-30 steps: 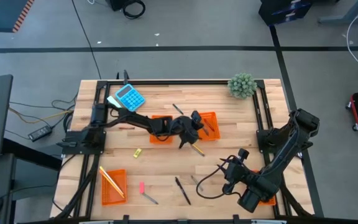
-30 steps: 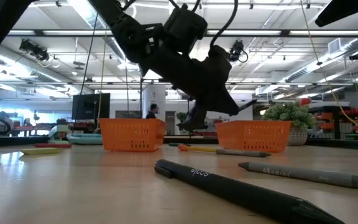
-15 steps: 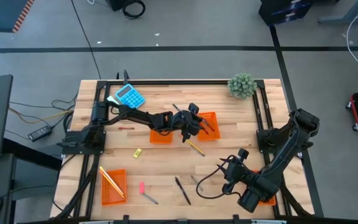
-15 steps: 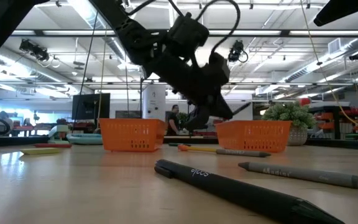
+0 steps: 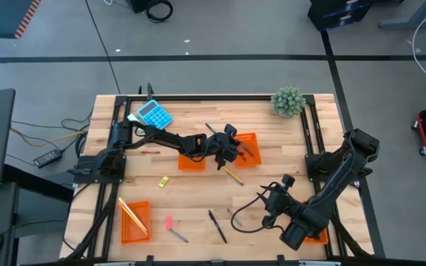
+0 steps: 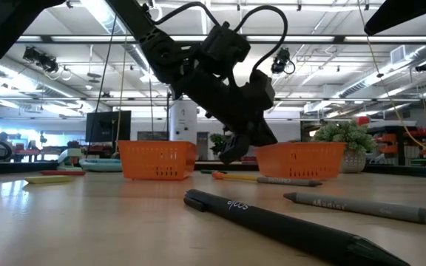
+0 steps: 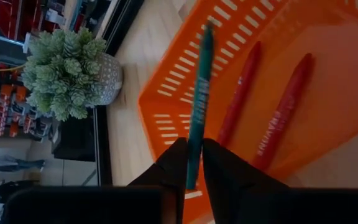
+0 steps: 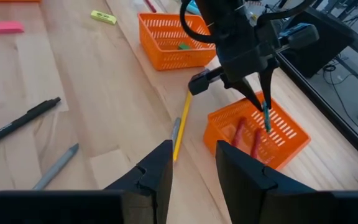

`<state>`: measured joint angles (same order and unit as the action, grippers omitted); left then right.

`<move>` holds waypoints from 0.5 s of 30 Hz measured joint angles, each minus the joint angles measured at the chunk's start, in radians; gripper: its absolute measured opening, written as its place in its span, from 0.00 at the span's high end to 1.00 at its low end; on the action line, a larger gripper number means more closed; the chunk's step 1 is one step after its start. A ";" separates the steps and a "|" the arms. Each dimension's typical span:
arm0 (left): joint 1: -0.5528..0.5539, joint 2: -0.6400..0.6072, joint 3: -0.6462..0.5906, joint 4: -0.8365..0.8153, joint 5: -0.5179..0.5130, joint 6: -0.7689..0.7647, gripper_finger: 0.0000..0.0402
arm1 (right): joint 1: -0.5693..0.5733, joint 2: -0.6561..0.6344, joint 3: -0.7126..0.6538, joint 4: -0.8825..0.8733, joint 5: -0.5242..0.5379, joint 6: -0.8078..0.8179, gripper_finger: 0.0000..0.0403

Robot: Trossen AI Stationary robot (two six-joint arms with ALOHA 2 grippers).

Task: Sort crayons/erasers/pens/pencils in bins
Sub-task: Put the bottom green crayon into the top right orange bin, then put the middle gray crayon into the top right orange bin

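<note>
Left gripper (image 7: 190, 163): jaws pinch slim teal crayon (image 7: 199, 99) above orange slotted plastic bin (image 7: 166, 99) (two red crayons (image 7: 284, 112) inside), matching kind.
Right gripper (image 8: 191, 163): jaws apart, empty, waiting.

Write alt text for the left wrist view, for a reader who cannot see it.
The left gripper holds a teal crayon between its fingers, over an orange bin that has two red crayons in it. A potted plant stands on the wooden table beyond the bin.

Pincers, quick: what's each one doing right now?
Left pincer: closed on a teal crayon, over the bin with two red crayons.
Right pincer: open, holding nothing, near the table's front right.
</note>
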<state>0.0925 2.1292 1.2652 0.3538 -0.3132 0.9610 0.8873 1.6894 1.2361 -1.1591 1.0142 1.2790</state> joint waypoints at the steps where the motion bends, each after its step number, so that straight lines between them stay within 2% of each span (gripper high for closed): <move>1: 0.000 0.000 0.000 -0.003 0.000 -0.002 0.85 | -0.004 0.000 0.000 0.000 0.000 0.000 0.68; 13: -0.005 0.000 0.000 -0.009 -0.001 -0.006 0.90 | -0.010 0.000 0.000 0.000 0.000 -0.008 0.68; 15: -0.012 0.000 0.000 -0.008 -0.026 0.003 0.90 | -0.010 0.000 -0.001 0.000 0.000 -0.008 0.68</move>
<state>0.0810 2.1292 1.2652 0.3457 -0.3391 0.9644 0.8776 1.6894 1.2354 -1.1587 1.0145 1.2713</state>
